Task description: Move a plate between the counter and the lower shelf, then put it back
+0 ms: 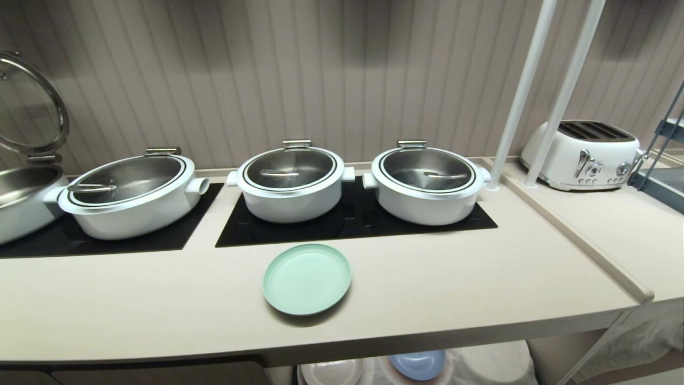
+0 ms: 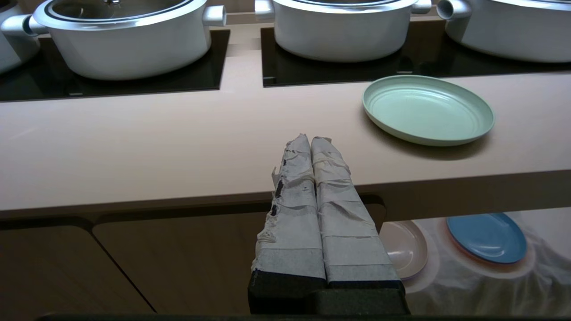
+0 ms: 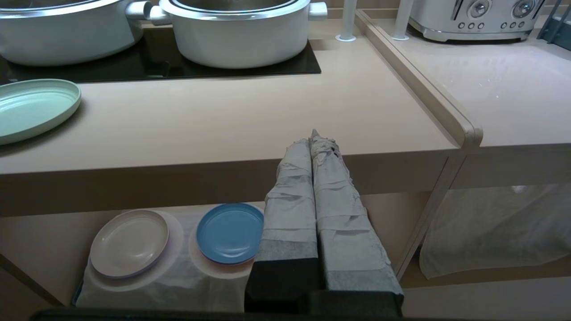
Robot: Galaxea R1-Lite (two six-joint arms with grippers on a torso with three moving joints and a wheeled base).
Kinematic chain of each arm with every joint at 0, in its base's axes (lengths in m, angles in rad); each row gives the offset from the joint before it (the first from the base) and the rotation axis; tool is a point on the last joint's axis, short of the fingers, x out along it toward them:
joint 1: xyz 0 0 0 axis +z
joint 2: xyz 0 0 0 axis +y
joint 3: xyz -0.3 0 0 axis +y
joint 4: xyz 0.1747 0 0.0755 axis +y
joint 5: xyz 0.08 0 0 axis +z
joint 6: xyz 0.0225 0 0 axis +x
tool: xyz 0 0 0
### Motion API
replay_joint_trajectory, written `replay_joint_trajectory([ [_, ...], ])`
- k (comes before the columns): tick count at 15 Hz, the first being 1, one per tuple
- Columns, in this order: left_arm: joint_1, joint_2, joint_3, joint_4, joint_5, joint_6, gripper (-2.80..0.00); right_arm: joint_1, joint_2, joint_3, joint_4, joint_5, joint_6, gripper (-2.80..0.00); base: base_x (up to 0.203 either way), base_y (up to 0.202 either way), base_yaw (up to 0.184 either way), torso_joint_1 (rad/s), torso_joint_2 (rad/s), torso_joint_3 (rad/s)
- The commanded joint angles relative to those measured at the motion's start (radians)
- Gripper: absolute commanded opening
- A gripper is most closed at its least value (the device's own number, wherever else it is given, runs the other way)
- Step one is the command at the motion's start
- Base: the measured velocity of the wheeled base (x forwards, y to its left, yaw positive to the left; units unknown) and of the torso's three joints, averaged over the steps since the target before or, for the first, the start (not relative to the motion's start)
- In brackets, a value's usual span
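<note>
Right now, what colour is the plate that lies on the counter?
The plate on the counter is plain mint green; the head view shows it best.

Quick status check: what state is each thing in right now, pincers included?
plate: flat on the counter, untouched
blue plate: on the lower shelf
beige-grey plate: beside it
far-left pot lid: raised
other three pots: lidded
left pincer: shut, empty
right pincer: shut, empty

No readable text, labels, brands or numbers are showing anywhere. The toaster (image 1: 583, 155) is showing dials and levers on its front, but any marks around them are too small to read. The pots (image 1: 291, 184) are carrying no lettering.
</note>
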Motion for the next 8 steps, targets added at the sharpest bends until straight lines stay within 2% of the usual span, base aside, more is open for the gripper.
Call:
replay_joint_trajectory([
  [1,0.000,0.001,0.000,0.000,0.001,0.000,-2.80,0.000,0.000,0.000,0.000,0.000,-0.001,-2.80,0.000,0.000,0.000,0.000,0.00,0.000],
  [8,0.000,0.001,0.000,0.000,0.001,0.000,-2.80,0.000,0.000,0.000,0.000,0.001,-0.001,-2.80,0.000,0.000,0.000,0.000,0.00,0.000],
])
